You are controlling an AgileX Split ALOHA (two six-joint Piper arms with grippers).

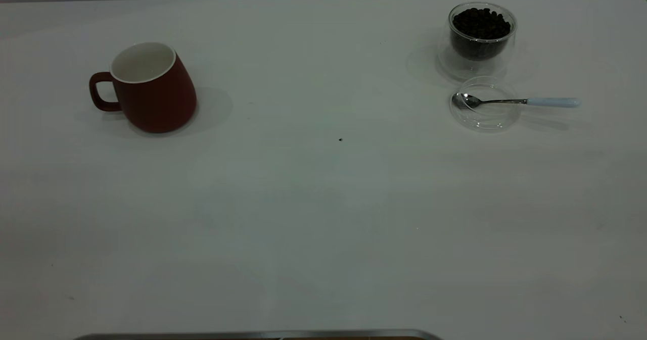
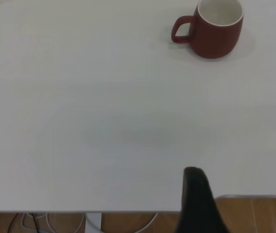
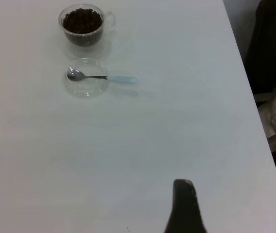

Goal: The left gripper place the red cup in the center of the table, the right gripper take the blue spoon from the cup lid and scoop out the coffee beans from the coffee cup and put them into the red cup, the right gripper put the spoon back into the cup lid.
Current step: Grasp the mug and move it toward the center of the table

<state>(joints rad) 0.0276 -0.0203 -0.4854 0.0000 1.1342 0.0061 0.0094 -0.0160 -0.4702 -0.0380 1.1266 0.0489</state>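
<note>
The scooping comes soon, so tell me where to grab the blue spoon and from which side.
Grip the blue spoon by its pale blue handle, probably from above with the fingers across it. Its metal bowl sits inside the cup lid, while the handle sticks out past the rim toward the table's right edge. That keeps the fingers clear of the lid and of the coffee cup behind it.

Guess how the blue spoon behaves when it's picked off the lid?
Likely stiff: thin metal neck. The blue spoon has a round handle overhanging the cup lid, so it may roll or pivot if nudged. The shiny bowl probably slips easily on clear plastic.
</note>
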